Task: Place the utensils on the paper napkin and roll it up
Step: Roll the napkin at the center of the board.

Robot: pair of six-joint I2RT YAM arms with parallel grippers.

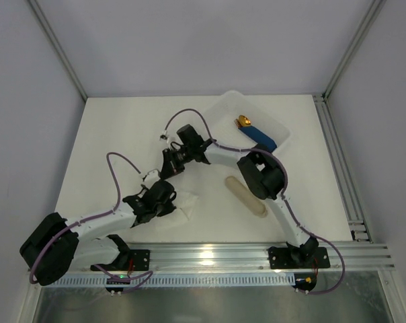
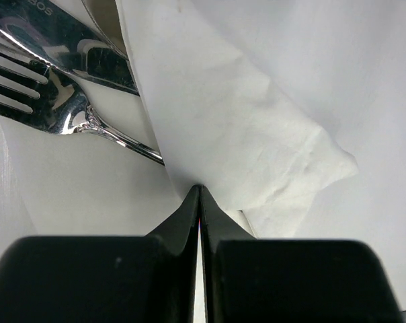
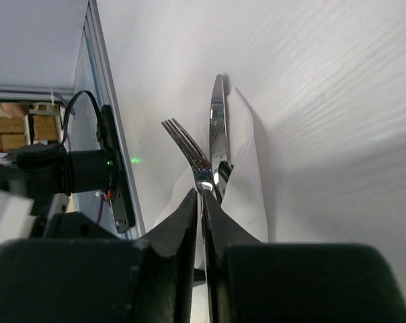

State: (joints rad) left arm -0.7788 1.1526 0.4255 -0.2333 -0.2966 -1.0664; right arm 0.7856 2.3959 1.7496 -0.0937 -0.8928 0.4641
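Observation:
The paper napkin (image 1: 183, 210) lies crumpled at the front left, partly under my left gripper (image 1: 167, 202). In the left wrist view the left gripper (image 2: 200, 190) is shut on an edge of the napkin (image 2: 236, 134), which is folded over the utensils: a fork (image 2: 35, 91) and a knife blade (image 2: 62, 40) stick out at the upper left. My right gripper (image 1: 168, 168) is just behind it. In the right wrist view the right gripper (image 3: 203, 195) is nearly shut and empty, with the utensils beyond its fingertips; fork tines (image 3: 183, 138) and knife (image 3: 218, 111) point away, with napkin (image 3: 247, 182) beside them.
A white plastic tray (image 1: 281, 134) at the back right holds a blue-handled gold-tipped piece (image 1: 255, 132). A beige oblong sleeve (image 1: 247, 196) lies beside the right arm. A metal rail (image 1: 210, 256) runs along the near edge, and frame posts stand at the back corners.

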